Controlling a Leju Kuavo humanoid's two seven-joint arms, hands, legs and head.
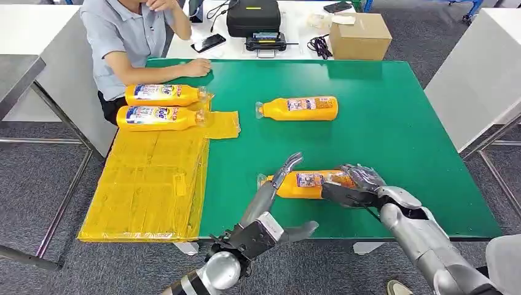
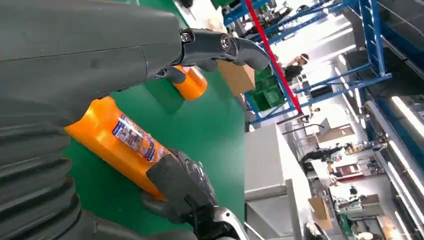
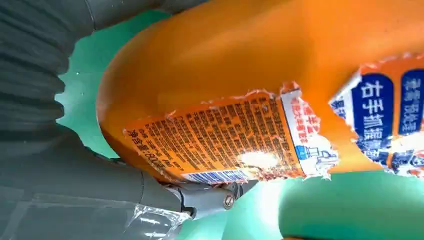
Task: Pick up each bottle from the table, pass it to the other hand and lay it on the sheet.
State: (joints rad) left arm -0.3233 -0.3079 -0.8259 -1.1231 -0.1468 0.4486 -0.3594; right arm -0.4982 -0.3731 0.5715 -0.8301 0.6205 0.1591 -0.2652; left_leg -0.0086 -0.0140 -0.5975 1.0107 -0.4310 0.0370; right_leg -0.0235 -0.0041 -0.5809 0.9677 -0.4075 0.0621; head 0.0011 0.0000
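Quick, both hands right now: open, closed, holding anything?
Left hand: open, fingers spread beside the near bottle, holding nothing.
Right hand: gripping the base end of that bottle.

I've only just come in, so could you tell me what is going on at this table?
The right robot hand grips the near orange bottle by its base on the green table, while the left robot hand hovers open beside its neck. Two bottles already lie on the yellow sheet; another bottle waits mid-table. A person sits watching.
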